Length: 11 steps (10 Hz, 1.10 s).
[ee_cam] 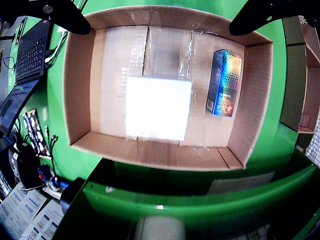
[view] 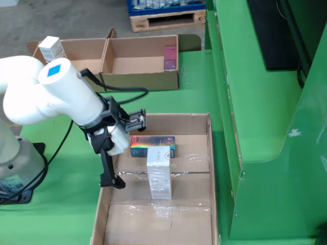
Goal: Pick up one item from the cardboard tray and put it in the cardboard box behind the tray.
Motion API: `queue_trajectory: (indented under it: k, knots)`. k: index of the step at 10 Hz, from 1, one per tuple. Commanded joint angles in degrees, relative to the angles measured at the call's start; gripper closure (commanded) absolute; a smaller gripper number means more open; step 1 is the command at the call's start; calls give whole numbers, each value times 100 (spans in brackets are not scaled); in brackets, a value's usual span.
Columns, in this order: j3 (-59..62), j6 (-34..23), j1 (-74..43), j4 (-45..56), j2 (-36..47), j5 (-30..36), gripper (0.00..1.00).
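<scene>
Side-on view first, reading left to right: we are seeing the white arm (view: 48, 97) reaching in from the left, with the gripper (view: 124, 153) hanging over the left wall of the cardboard tray (view: 217, 168), one dark finger low at that wall and the other higher, toward the back wall. We are judging that it is parked this way so the two fingers can straddle an item from above. To its right, inside the tray, the white box (view: 159, 172) is standing upright in the middle, and the colourful box (view: 152, 145) is lying flat just behind it, near the back wall. Behind the tray, the cardboard box (view: 145, 69) with two compartments is waiting; a small pink carton (view: 170, 57) is leaning in its right compartment and a small white carton (view: 51, 49) is showing at its far left.

In the view that rides on the gripper, we are looking straight down: the white box's top (ee_cam: 158, 108) is glaring bright in the centre, and the colourful box (ee_cam: 224, 83) is lying to its right. The two dark fingertips (ee_cam: 67, 17) are spread wide at the top corners, gripping nothing, so the claw is released.

We are counting two items in the tray, two cartons in the rear box, one arm.
</scene>
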State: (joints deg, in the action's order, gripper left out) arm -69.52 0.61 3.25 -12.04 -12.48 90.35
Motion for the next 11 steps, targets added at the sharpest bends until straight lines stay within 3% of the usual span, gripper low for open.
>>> queue_trajectory:
  k: [1, 2, 8, 11]
  knots:
    - [1992, 43, 49, 528, -971, -20, 0]
    - [1992, 43, 49, 528, -971, -20, 0]
    - [4920, -20, 58, 1843, -2544, -2, 0]
    - [5467, -7, 88, 2159, -2746, -39, 0]
